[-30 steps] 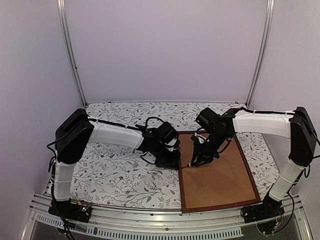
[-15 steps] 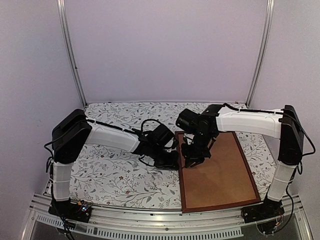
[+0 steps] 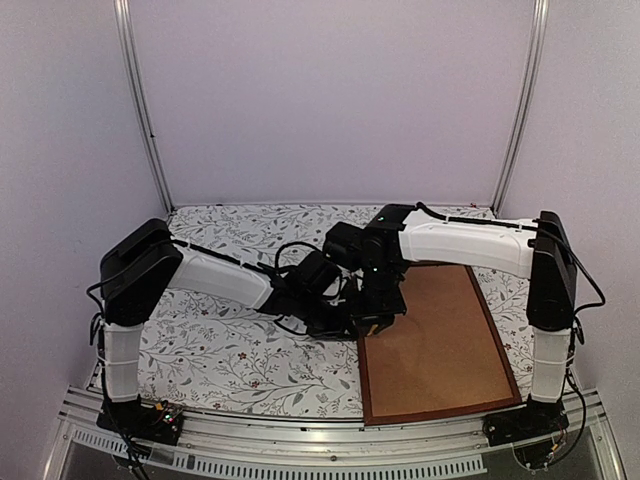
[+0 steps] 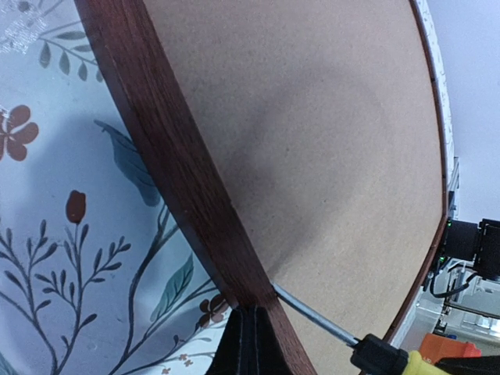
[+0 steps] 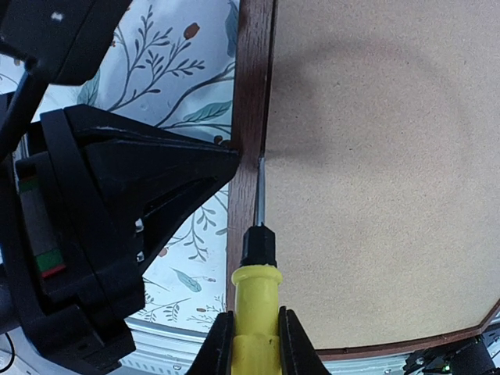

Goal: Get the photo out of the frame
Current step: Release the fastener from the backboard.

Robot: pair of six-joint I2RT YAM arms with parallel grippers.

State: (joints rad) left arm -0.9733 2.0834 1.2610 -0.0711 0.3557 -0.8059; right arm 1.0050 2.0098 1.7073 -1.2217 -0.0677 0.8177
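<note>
we see the frame (image 3: 363, 385) lying back side up on the right half of the floral table (image 3: 230, 350), with the brown backing board (image 3: 435, 340) filling it. our left gripper (image 4: 248, 328) is fully closed and holds nothing, its tips against the frame's left rail. our right gripper (image 5: 251, 344) is clamped on a yellow-handled screwdriver (image 5: 254, 285), whose blade meets the seam between that rail and the board.

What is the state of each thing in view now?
Dark reddish-brown wooden frame: lying flat, back up.
Plain brown backing board: seated in the frame.
Yellow-handled screwdriver: tip at the frame-board seam.
Right gripper: shut on the screwdriver.
Left gripper: shut, tip against the frame's rail.
</note>
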